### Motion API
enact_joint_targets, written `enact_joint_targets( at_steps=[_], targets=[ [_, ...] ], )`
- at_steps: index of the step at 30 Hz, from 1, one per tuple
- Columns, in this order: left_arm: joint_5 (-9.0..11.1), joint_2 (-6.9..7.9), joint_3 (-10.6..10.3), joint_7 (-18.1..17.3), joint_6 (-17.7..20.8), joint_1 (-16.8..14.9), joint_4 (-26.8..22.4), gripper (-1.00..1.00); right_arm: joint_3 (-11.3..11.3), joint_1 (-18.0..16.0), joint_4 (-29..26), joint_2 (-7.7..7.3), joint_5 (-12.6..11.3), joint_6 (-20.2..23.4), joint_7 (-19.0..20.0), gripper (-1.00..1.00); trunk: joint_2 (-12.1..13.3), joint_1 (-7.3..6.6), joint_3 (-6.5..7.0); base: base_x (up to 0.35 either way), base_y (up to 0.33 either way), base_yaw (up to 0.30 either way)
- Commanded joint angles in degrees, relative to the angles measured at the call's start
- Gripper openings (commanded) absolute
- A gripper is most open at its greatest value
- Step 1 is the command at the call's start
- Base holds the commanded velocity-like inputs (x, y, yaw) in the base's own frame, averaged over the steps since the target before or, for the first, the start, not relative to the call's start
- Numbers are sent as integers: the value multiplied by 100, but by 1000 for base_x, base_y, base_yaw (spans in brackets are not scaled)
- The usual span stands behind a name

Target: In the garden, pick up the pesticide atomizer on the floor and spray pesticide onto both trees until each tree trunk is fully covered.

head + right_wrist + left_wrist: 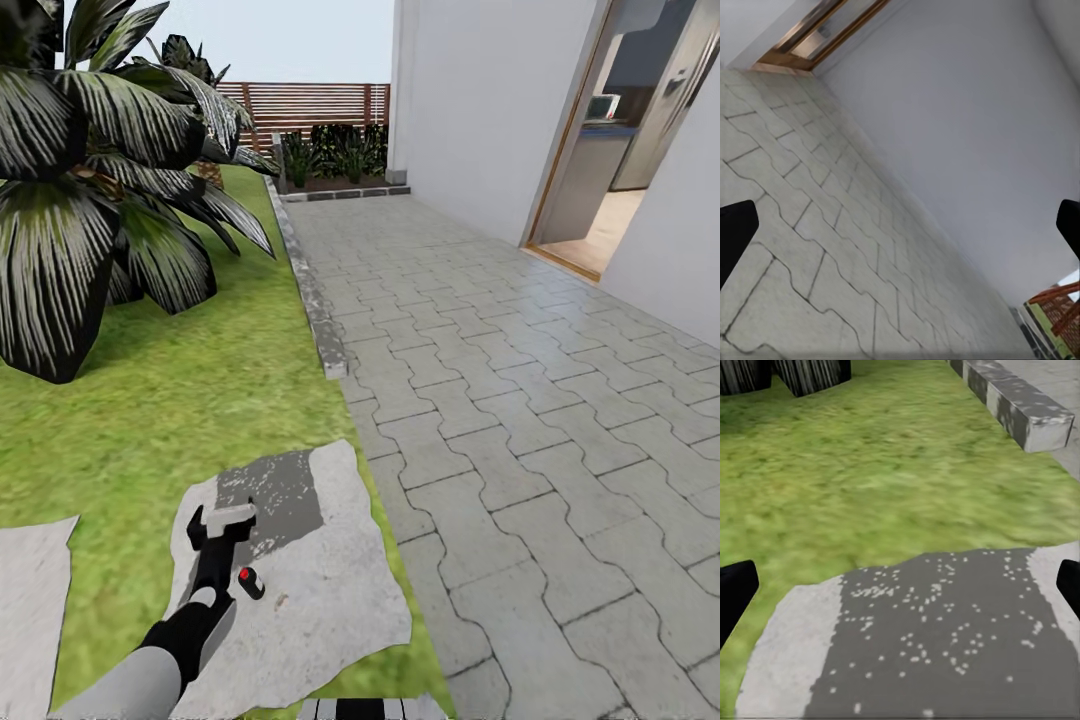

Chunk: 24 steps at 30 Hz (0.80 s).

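A small dark object with a red dot, which looks like the pesticide atomizer (249,582), lies on a pale stone slab (330,590), right beside my left forearm. My left gripper (222,512) is open just above a dark patch (275,495) on that slab. In the left wrist view the left gripper (900,589) has nothing between its black fingertips (735,592), and the dark patch (937,645) is flecked with white specks. The right gripper (900,229) is open and empty, facing grey pavers and a white wall. The trees are in view.
Lawn (150,400) spreads to the left, with a big palm (80,180) on it. A stone curb (315,300) separates the grass from a paved path (520,400). The house wall (470,100) and an open doorway (610,150) stand right. Another slab (30,600) lies at the left edge.
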Motion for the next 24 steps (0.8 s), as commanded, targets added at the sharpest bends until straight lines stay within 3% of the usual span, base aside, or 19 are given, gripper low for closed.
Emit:
enact_joint_targets(
  at_steps=[1,8,16,24],
  targets=[
    [-33,0,5,29,-12,-8,7,100,11,-1,-5,-2,-44,-22,1,100,-3,1,-27,0,0,0],
    [-29,-6,3,34,-163,-25,14,100,15,-1,-5,-2,-44,-22,1,100,-13,19,-182,0,0,0],
    [-26,-169,3,37,-370,-27,18,100,19,-1,-7,-2,-44,-22,1,100,-24,40,-360,0,0,0],
    [-26,-193,3,38,-386,-27,19,100,19,-1,-8,-2,-44,-22,1,100,-34,61,-537,0,0,0]
  ],
)
